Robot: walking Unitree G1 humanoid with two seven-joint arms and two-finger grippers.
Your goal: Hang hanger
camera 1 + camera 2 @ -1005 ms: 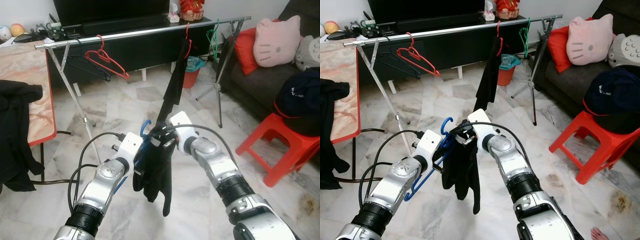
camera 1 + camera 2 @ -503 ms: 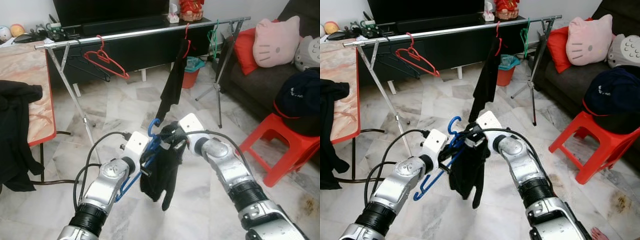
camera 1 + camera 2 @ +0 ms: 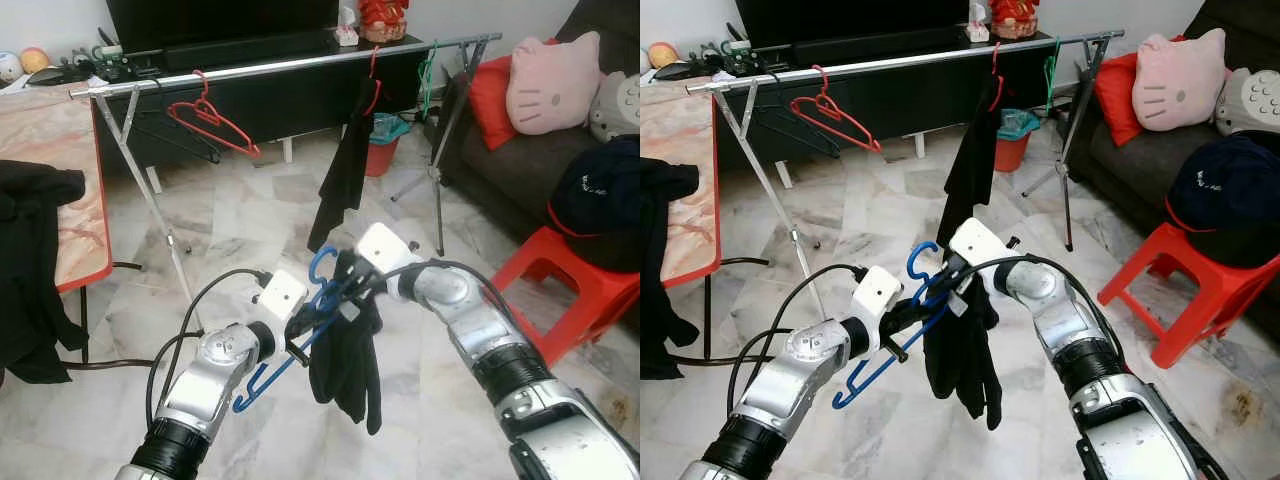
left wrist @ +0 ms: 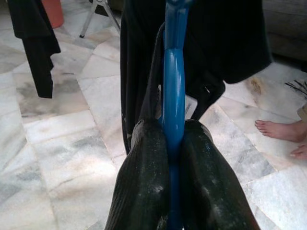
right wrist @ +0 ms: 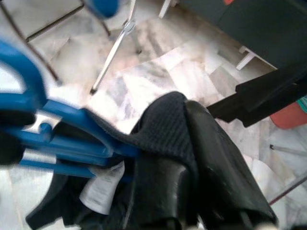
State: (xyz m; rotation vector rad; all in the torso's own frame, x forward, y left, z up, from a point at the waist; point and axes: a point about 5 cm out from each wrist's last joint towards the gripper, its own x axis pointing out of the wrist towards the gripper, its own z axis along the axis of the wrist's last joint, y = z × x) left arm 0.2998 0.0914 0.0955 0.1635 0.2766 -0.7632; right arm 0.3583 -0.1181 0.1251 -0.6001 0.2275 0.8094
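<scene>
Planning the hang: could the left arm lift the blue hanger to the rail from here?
Probably not yet: the left tool grips the blue hanger low, the rail stands well ahead across open floor, and the right tool is pinching the black garment.

Both silver arms were stretched out front, tips nearly meeting. Left gripper (image 4: 173,143) was clamped tight, right gripper (image 5: 189,158) was pinched closed too, wrist angled inward.

No text could be read. The white care tag (image 5: 102,188) on the black garment (image 3: 347,350) was blurred, and white lettering on the dark cap (image 3: 600,190) was too small.
</scene>
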